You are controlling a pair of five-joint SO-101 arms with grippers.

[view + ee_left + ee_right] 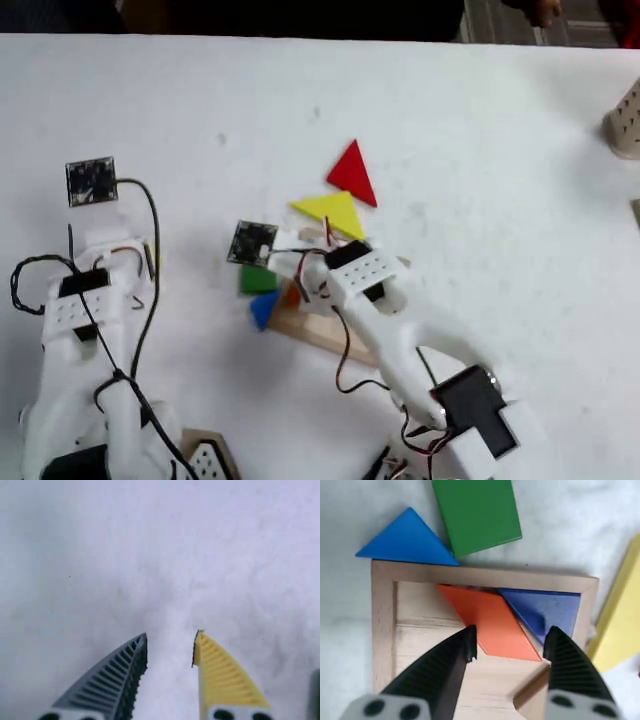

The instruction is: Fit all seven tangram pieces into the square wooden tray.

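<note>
On the left of the table (200, 90), the left gripper (170, 640) hangs over the bare surface. Its grey and yellow fingers are moderately apart, with nothing between them. Toward the middle, a green square (476, 514) and a blue triangle (407, 537) lie outside the tray (485, 574). The triangle lies against the rim and the square is just beside it. Inside the tray an orange parallelogram (490, 622) touches a dark blue triangle (545, 611). The right gripper (510, 645) hovers above them, fingers spread and holding nothing. Just beyond the tray lies a yellow triangle (333, 212), with a red triangle (352, 172) close by.
</note>
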